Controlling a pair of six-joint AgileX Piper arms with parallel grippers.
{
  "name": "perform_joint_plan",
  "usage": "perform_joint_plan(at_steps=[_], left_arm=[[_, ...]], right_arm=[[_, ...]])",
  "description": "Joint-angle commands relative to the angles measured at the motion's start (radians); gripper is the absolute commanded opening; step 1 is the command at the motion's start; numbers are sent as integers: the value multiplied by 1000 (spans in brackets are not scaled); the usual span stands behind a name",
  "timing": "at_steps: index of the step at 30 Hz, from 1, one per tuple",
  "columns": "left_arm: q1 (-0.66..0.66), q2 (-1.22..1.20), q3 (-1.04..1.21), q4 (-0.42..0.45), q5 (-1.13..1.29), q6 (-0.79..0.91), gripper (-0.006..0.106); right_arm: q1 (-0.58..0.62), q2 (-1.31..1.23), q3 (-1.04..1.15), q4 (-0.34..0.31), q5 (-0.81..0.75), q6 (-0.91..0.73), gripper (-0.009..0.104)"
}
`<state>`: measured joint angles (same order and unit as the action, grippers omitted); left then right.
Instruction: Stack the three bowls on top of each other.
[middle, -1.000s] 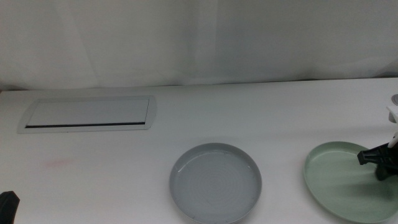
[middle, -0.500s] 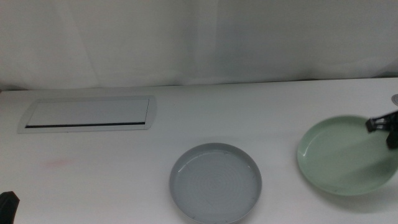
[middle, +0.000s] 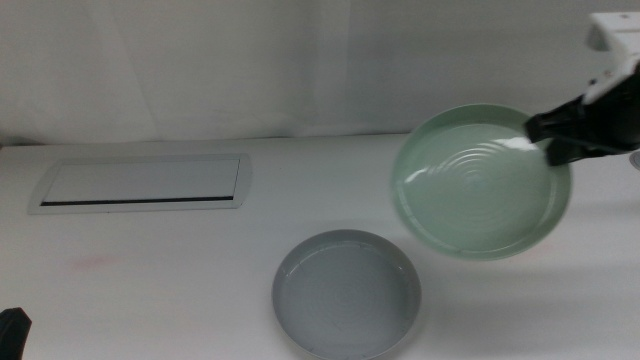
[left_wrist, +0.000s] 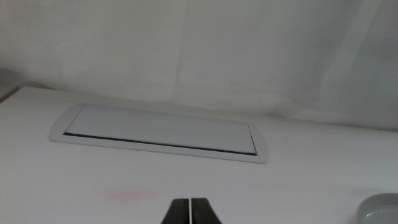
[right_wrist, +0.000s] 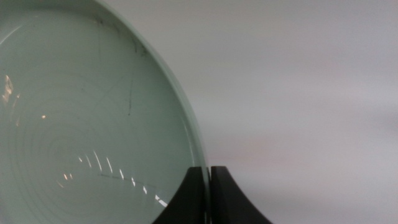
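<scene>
My right gripper (middle: 549, 137) is shut on the rim of the pale green bowl (middle: 480, 185) and holds it tilted in the air, above and to the right of the grey-blue bowl (middle: 346, 293). The grey-blue bowl sits flat on the table at the front middle. In the right wrist view the green bowl (right_wrist: 81, 124) fills one side, with its rim pinched between the jaws of the right gripper (right_wrist: 208, 186). My left gripper (left_wrist: 190, 211) is shut and empty, waiting at the table's front left corner (middle: 12, 326). The white bowl is out of view.
A flat white rectangular panel with a dark slot (middle: 140, 183) lies at the back left; it also shows in the left wrist view (left_wrist: 161, 130). A pale rim of a bowl (left_wrist: 380, 208) shows at that view's corner. A white curtain backs the table.
The right gripper has lifted the pale green bowl off the table at the right and carried it up and to the left, tilting it. The grey-blue bowl and left arm have not moved.
</scene>
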<state>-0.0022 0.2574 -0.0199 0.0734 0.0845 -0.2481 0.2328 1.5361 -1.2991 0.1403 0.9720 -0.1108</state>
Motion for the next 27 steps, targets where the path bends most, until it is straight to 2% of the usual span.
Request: perform_joint_plan(at_steps=[1,7,16,27], left_arm=[[2,-4,-6,-4,-2,-8,-3],[2,-4,-6,-4,-2,-8,-3],[2,-4,-6,-4,-2,-8,-3],[2,-4,-6,-4,-2,-8,-3]], right_arm=[[63,13,-8,9,-25,32,-3],[215,81,-8,9,-82,90,-3],[346,241,-8,14,-168,141,-3],[377,400,-8,27,-197,165,-3]])
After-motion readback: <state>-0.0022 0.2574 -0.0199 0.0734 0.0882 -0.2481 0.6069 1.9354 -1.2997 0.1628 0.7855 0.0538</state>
